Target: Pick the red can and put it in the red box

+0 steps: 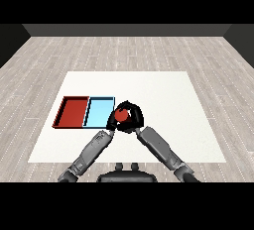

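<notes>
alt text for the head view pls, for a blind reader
The right hand curls round a red can beside the light blue tray, with the left hand touching it. The red tray lies further left.

A red cylindrical can (121,116), black hands, grey forearms, a red tray (63,111), a light blue tray (99,110), a white table (168,100).

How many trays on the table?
2: red tray at the left, blue tray right beside it, its right edge partly behind the hands. None seem hidden.
</notes>
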You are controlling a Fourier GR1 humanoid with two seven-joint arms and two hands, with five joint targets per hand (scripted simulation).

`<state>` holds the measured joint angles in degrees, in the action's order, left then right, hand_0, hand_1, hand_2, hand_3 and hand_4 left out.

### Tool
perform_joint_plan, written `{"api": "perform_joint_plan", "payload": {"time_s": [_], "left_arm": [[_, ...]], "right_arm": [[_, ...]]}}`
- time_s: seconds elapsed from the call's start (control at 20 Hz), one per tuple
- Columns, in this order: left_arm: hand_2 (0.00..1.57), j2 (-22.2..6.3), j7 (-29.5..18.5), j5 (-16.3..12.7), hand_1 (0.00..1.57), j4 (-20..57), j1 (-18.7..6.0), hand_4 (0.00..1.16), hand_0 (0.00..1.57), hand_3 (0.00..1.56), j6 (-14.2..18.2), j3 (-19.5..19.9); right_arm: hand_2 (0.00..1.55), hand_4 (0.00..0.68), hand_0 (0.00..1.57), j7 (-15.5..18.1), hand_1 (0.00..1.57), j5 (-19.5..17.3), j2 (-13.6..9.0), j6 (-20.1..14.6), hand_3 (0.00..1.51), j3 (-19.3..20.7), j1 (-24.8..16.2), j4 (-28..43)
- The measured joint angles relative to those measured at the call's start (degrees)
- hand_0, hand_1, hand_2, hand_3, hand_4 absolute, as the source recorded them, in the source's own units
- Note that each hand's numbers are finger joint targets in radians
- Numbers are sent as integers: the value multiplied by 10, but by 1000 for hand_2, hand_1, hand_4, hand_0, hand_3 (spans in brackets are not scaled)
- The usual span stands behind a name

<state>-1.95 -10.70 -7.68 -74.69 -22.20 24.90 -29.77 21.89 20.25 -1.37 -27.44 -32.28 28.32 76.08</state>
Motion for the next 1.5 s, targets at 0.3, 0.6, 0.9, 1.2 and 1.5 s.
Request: {"api": "perform_joint_plan", "payload": {"time_s": [0.3, 0.6, 0.9, 1.2, 1.5], "left_arm": [[1452, -5, 25, 1, 1571, 10, -18, 881, 1571, 1300, 27, -3], [1510, -7, 7, -14, 1571, 16, -24, 871, 1571, 1404, 82, -29], [1540, -2, 11, -4, 1571, 5, -22, 964, 1571, 1449, 76, -15], [1569, 4, -3, -25, 1571, 7, -24, 1140, 1571, 1491, 85, -25], [1571, 5, 1, -15, 1571, -6, -16, 1147, 1571, 1487, 86, -23]], "right_arm": [[1437, 558, 1478, 3, 1478, 7, -3, 0, 1390, 2, 12, -6], [1461, 544, 1520, 6, 1520, -4, -3, 9, 1399, 10, -5, 8], [1449, 532, 1470, -8, 1470, -12, 2, 6, 1396, 17, 1, 17], [0, 0, 0, -12, 0, -1, -2, 46, 0, 27, -10, 37], [0, 0, 0, -22, 0, -20, 4, 52, 0, 35, -8, 51]]}}
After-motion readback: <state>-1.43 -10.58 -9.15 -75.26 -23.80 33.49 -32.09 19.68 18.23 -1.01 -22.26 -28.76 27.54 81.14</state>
